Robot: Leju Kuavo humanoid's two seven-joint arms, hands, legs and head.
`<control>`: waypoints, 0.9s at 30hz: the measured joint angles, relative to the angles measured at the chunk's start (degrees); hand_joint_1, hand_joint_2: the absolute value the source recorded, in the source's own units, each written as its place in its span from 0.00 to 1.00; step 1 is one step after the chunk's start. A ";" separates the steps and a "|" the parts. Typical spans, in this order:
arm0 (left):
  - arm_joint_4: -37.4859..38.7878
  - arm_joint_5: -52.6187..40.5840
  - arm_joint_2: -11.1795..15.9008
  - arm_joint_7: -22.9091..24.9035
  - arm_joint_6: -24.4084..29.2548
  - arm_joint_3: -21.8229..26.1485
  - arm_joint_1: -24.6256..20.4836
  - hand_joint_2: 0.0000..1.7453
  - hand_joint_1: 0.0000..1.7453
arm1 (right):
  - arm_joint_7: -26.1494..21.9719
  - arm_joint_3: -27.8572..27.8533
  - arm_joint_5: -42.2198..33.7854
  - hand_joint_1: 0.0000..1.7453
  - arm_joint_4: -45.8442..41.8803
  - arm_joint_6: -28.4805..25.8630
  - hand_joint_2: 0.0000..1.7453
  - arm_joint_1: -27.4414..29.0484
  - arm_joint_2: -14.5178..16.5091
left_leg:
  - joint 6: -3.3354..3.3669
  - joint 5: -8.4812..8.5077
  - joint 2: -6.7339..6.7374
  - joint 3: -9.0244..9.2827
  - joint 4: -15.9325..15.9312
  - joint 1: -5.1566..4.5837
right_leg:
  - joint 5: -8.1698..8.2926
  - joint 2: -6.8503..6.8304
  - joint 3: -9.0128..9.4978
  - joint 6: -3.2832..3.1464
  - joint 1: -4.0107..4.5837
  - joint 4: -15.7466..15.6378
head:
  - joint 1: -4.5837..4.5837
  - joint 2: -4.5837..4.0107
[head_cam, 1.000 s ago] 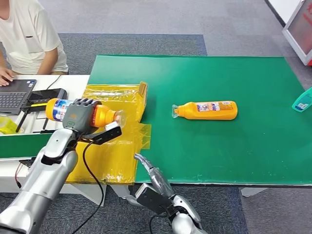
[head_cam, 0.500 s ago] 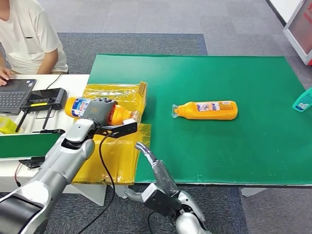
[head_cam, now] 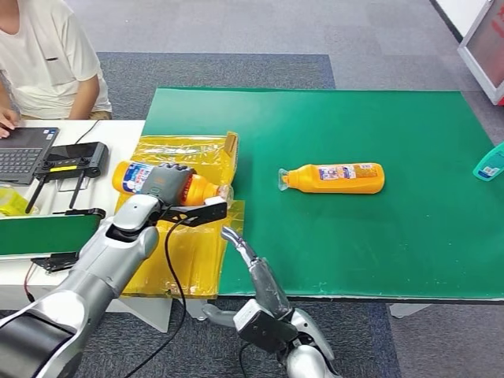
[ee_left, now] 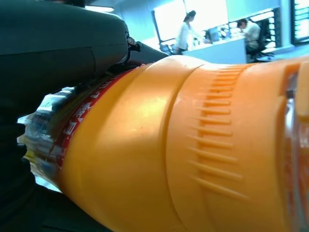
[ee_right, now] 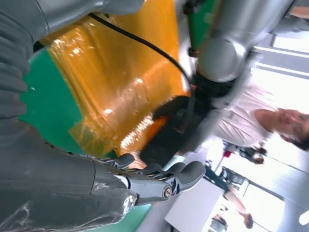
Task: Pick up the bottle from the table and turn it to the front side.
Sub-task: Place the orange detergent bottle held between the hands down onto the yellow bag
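At the bottom centre of the head view, the right hand (head_cam: 254, 272) is reaching up with fingers extended, holding nothing. Left of centre, the left hand (head_cam: 161, 183) is gripping an orange bottle (head_cam: 199, 187) sideways over the yellow plastic sheet (head_cam: 190, 252). To the right, a second orange bottle (head_cam: 335, 178) is lying on the green table (head_cam: 368, 236).
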 joint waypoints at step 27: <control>12.66 1.89 -7.76 -0.53 0.72 -3.82 1.30 0.75 0.25 | -3.69 -0.37 2.84 0.00 -12.11 -1.36 1.00 3.09 -3.98 | 0.08 0.05 0.00 -0.04 0.00 -0.01 | 0.03 -0.01 0.03 0.04 -0.02 -0.01 | -0.01 0.00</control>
